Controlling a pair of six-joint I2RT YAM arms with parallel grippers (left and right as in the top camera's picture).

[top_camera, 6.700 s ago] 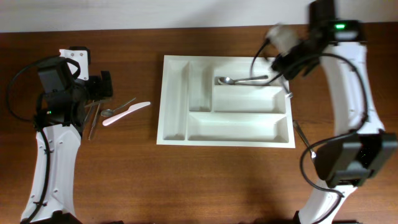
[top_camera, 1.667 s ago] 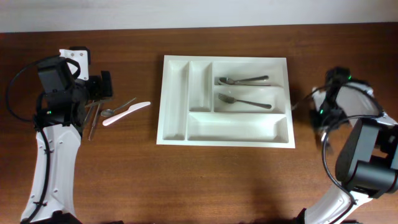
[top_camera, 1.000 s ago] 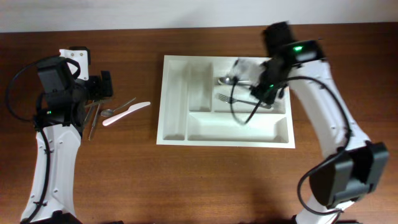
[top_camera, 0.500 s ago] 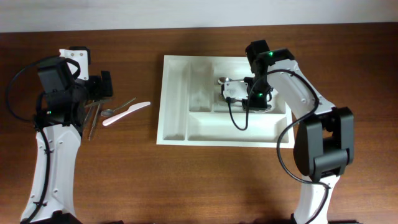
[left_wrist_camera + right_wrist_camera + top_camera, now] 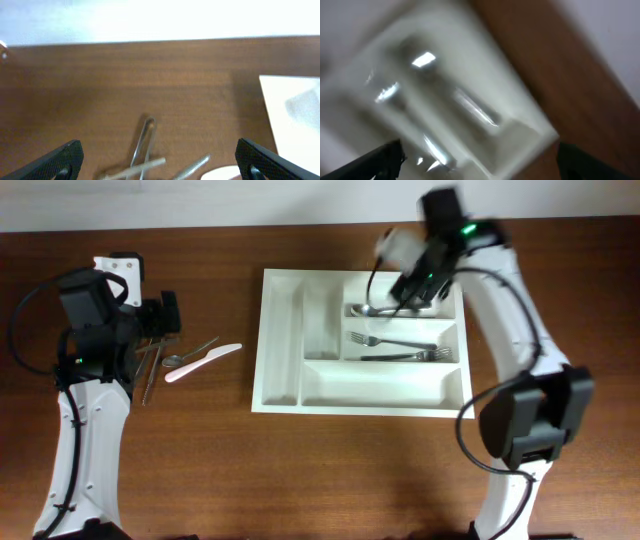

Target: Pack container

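Observation:
The container (image 5: 380,385), a white tray with several compartments, lies mid-table. Its top long compartment holds a spoon (image 5: 375,309). The middle one holds two forks (image 5: 385,340), one beside the other. My right gripper (image 5: 405,292) hovers over the tray's far right part, open and empty. Its wrist view is blurred, showing the container (image 5: 470,85) beneath the open right gripper (image 5: 480,165). My left gripper (image 5: 170,320) stays open above loose metal utensils (image 5: 142,150) at the left. Between the left gripper's (image 5: 160,170) fingers there is nothing.
A pale plastic knife (image 5: 203,362) and a small spoon (image 5: 190,352) lie on the wood left of the tray, with more metal utensils (image 5: 150,370) beside them. The tray's corner (image 5: 295,110) shows at the right of the left wrist view.
My right gripper has opened, leaving a second fork in the middle compartment, and has swung back toward the tray's far edge. The left arm has not moved.

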